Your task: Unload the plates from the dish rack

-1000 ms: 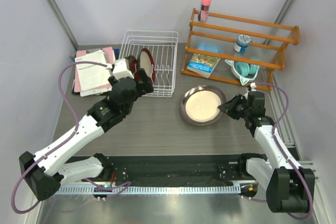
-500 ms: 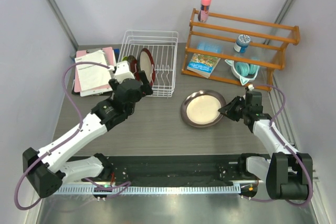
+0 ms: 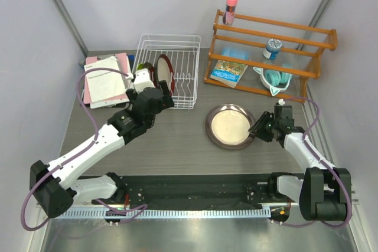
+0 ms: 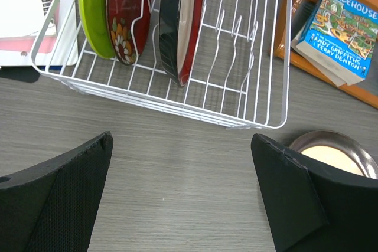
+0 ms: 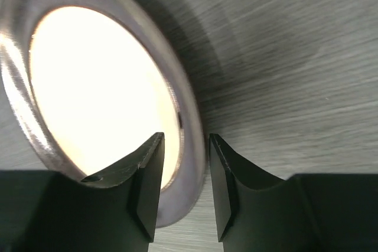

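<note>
The book (image 4: 336, 33) on the wooden shelf rack's (image 3: 269, 57) lower tier, toward the worktop's far right corner, reads "ANDY GRIFFITHS & TERRY DENTON". Its cropped title seems to end "REEHOUSE".

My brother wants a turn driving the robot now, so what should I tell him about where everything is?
Left gripper: open, empty, hovering just in front of the dish rack.
Right gripper: one finger on each side of the grey-rimmed plate's rim; cannot tell if it pinches.
Done: the grey-rimmed plate is out, on the table.
Left to do: the lime green plate, red floral plate and dark-red-rimmed plate stand upright in the rack.
</note>
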You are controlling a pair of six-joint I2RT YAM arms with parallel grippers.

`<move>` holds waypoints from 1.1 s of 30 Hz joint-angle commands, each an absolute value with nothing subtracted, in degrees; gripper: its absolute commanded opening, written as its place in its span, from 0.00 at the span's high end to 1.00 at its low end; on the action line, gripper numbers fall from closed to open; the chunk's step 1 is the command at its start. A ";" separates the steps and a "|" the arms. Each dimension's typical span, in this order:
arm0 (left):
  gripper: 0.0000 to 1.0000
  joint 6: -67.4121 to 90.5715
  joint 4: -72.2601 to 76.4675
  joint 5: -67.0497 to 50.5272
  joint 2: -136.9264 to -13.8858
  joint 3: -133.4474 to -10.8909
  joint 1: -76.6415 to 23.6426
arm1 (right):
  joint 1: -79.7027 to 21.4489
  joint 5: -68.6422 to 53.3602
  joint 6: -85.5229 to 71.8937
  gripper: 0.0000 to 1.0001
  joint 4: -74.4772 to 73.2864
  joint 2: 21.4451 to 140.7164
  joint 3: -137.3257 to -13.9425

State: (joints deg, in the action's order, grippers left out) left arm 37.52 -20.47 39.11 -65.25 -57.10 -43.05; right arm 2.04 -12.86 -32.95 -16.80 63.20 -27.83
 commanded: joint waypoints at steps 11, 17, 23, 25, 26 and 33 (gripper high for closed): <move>0.01 34.46 -21.36 45.35 -69.24 -62.40 -42.10 | 2.11 -2.56 -30.14 0.38 -26.98 54.86 -37.26; 0.01 30.87 -20.40 46.32 -75.93 -69.07 -38.68 | 2.11 -1.05 -27.86 0.35 -30.67 49.13 -43.15; 0.03 26.11 -14.08 45.71 -85.50 -73.91 -35.34 | 2.11 -2.90 -26.63 0.35 -31.11 48.08 -44.21; 0.07 25.23 -14.06 45.09 -89.71 -77.07 -34.37 | 2.11 -3.25 -26.37 0.35 -31.11 48.51 -44.30; 0.10 24.79 -13.63 45.35 -91.13 -78.04 -34.10 | 2.11 -3.25 -26.11 0.35 -31.03 49.21 -44.38; 0.22 23.20 -12.83 48.69 -102.12 -85.07 -33.49 | 2.11 -5.36 -25.84 0.35 -30.24 52.20 -45.88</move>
State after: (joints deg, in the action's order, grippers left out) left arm 24.84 -15.62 44.82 -98.85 -81.03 -33.80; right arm 2.04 -3.88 -27.03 -30.76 51.18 -42.87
